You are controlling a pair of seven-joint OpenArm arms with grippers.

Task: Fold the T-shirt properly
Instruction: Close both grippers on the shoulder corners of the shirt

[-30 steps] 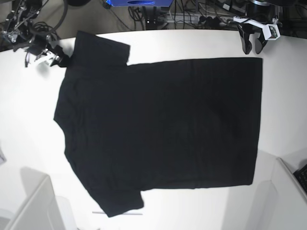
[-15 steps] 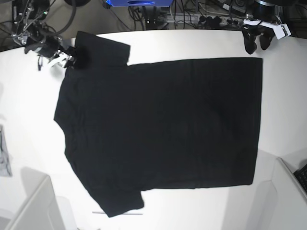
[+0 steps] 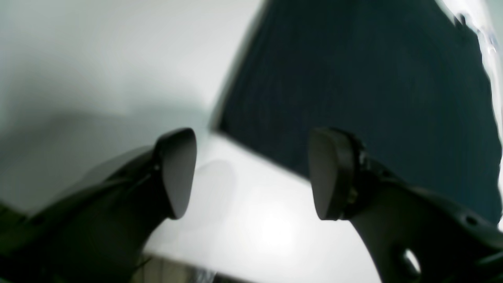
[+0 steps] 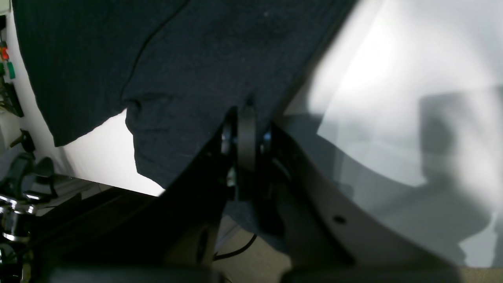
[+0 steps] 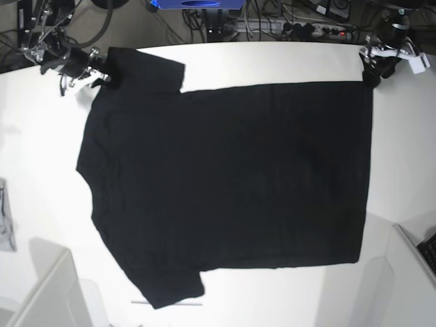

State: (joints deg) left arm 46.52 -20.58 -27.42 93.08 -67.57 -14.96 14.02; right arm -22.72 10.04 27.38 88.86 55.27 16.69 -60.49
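Note:
The black T-shirt (image 5: 231, 184) lies spread flat on the white table (image 5: 272, 61), plain side up, sleeves toward the left. My right gripper (image 5: 103, 71) is at the far sleeve's outer edge. In the right wrist view the gripper (image 4: 243, 122) is shut above the sleeve cloth (image 4: 196, 59). My left gripper (image 5: 371, 73) hovers at the shirt's far right hem corner. In the left wrist view it (image 3: 253, 173) is open, with that corner of the shirt (image 3: 353, 78) just beyond the fingertips and nothing between them.
A small grey cloth piece (image 5: 5, 228) lies at the table's left edge. White boxes stand at the front left (image 5: 48, 293) and front right (image 5: 409, 272). Cables and a power strip (image 5: 300, 27) run behind the table's far edge.
My right gripper slid rightward over the sleeve edge and shut above it. My left gripper opened wider and moved right and down to the shirt's hem corner.

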